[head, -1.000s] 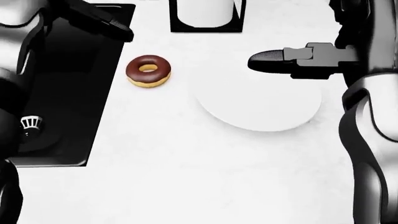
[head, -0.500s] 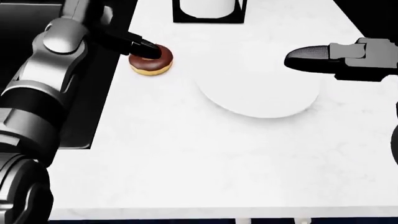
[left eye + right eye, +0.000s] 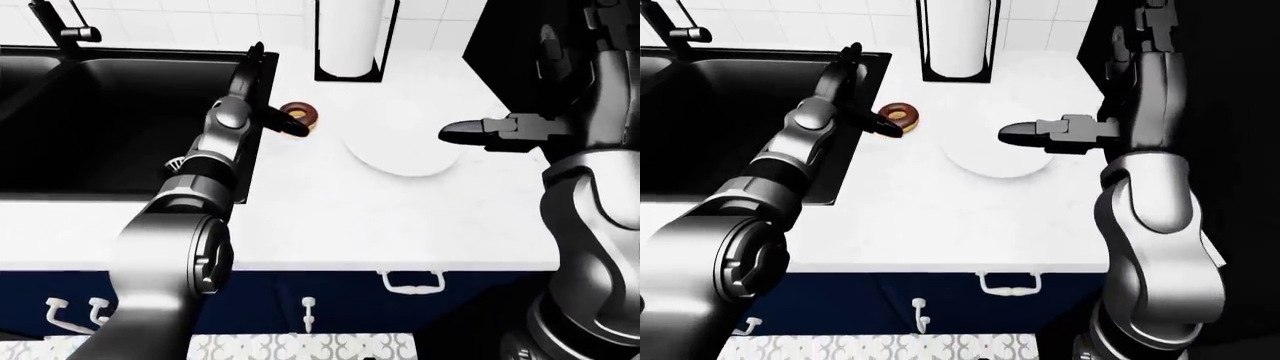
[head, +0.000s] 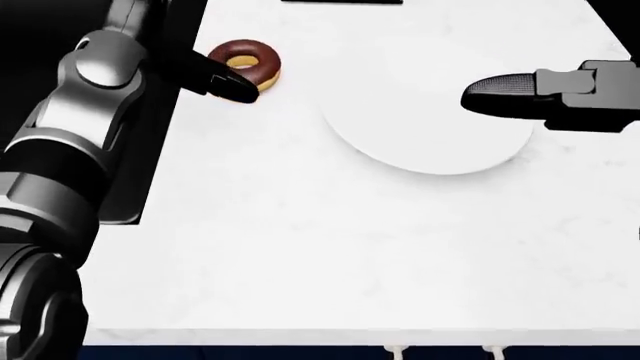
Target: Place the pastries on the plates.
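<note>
donut point(image 4: 246, 63): chocolate-glazed ring, sitting flat on the white counter point(image 4: 300, 247) near the top left of the head view. Not on the plate, it's off to the plate's left with bare counter between them.

plate point(image 4: 430, 127): plain white round one, pretty hard to pick out against the counter, just its curved lower edge really shows. Nothing on it as far as I can see.

left hand point(image 4: 222, 84): dark fingers reach in from the left, and one fingertip point(image 4: 240, 93) sits right at the donut's lower left edge, looks like it's touching or just about. Fingers are spread, not wrapped around the donut, so nothing is gripped.

right hand point(image 4: 500, 96): hangs over the plate's right side, pointing toward the left of the view, holding nothing. Only one rounded black finger shows clearly, so honestly I can't tell if it's spread or closed.

sink point(image 3: 100, 120): big black basin left of the counter; the left arm stretches along its right edge, and a faucet point(image 3: 62, 30) shows at the top left of the left-eye view.

paper towel holder point(image 3: 958, 41): white roll standing upright on a black base at the top of the counter, above the donut and plate.

cabinets point(image 3: 910, 307): dark blue fronts below the counter edge, with white handles.
</note>
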Available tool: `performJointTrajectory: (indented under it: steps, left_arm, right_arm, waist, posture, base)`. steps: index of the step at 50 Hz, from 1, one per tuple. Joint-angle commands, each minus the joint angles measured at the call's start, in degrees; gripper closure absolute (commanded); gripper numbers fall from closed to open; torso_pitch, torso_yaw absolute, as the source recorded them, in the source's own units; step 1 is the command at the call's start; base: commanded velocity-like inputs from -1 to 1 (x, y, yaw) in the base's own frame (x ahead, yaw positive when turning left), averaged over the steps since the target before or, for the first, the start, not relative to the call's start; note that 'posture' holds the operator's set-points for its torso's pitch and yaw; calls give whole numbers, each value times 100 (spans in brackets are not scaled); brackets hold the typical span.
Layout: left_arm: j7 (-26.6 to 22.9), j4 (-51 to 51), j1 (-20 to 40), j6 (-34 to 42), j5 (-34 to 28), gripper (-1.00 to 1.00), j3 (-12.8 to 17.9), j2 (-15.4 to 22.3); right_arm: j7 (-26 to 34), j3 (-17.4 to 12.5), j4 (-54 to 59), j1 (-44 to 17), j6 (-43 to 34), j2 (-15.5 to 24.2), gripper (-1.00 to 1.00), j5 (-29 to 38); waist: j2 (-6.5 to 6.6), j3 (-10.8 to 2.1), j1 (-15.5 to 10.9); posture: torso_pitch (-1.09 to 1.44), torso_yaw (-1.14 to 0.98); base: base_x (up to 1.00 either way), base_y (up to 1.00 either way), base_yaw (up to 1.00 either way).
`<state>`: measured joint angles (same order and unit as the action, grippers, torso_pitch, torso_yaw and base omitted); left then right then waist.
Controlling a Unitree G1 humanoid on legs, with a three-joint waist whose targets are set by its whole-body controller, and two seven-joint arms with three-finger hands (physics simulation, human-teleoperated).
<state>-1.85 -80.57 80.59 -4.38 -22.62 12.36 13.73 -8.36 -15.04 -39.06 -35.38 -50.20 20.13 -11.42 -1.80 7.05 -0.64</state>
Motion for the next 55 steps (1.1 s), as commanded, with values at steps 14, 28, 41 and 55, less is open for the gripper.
performJointTrajectory:
  steps: [14, 28, 41, 55]
  left_arm:
    - [-75, 237, 375, -235, -221, -100, 22, -30]
    - [-188, 231, 347, -280, -475, -100, -52, -51]
    - [-610, 221, 215, -207, -620, -100, -82, -148]
    - [-662, 221, 227, -83, -474, -16, 26, -168]
  right_arm:
    - [12, -184, -227, 113, 246, 56, -100, 19]
    - [-6, -143, -205, 110, 283, 42, -100, 31]
    - [27, -208, -239, 244, 332, 35, -100, 20]
    - [16, -232, -293, 211, 259, 69, -100, -9]
  waist:
    - [-9, 25, -7]
    - [-21, 231, -7]
    - [-38, 283, -26]
    - [-46, 277, -28]
  posture:
    - [24, 0]
    - [32, 0]
    - [33, 0]
    - [33, 0]
  base:
    - [0, 0, 0]
    - [0, 0, 0]
    - [0, 0, 0]
    - [0, 0, 0]
